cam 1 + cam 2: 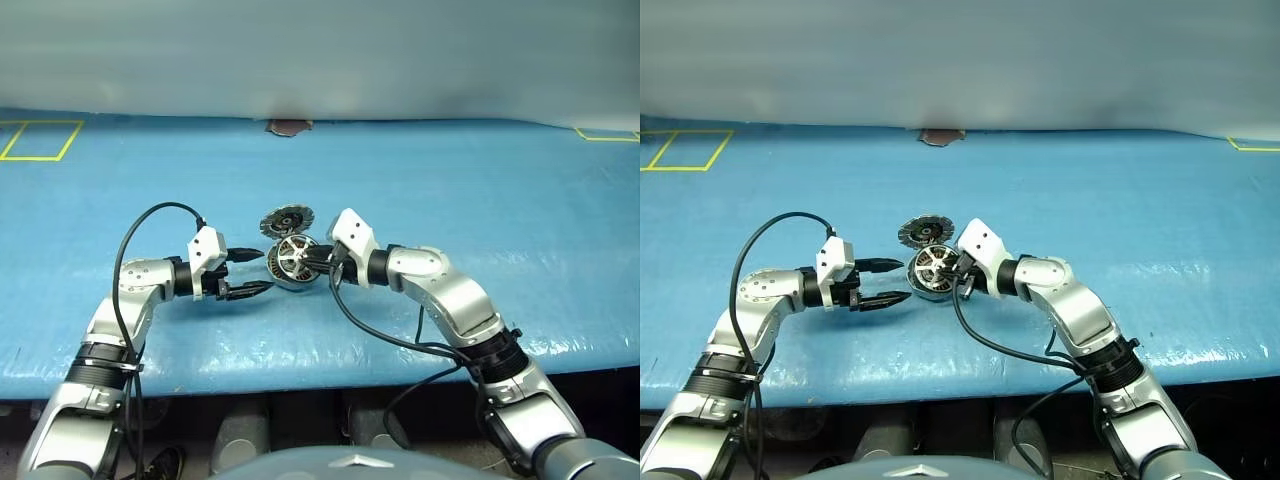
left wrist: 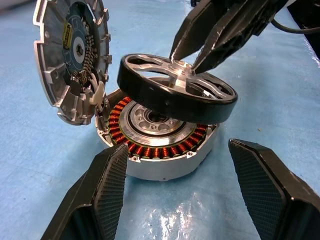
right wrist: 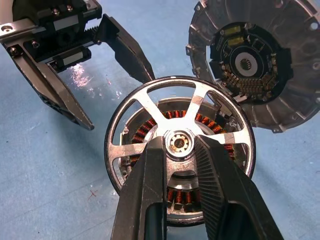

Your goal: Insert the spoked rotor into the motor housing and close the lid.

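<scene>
The motor housing (image 1: 285, 279), a round cup with copper windings (image 2: 155, 150), sits mid-table on the blue surface. Its lid (image 1: 287, 219) stands open and tilted up at the housing's far edge, inner face (image 2: 70, 60) showing. My right gripper (image 3: 178, 142) is shut on the hub of the spoked rotor (image 2: 150, 95). The rotor hangs tilted just above the housing, apart from it. My left gripper (image 1: 266, 270) is open to the left of the housing, with its fingers (image 2: 100, 200) on either side of the housing's near edge and not touching it.
Yellow tape outlines mark the far left (image 1: 40, 140) and far right (image 1: 605, 133) of the table. A brownish patch (image 1: 288, 127) lies at the far edge. Black cables (image 1: 140, 225) loop off both wrists. The table's front edge (image 1: 300, 375) runs close below the arms.
</scene>
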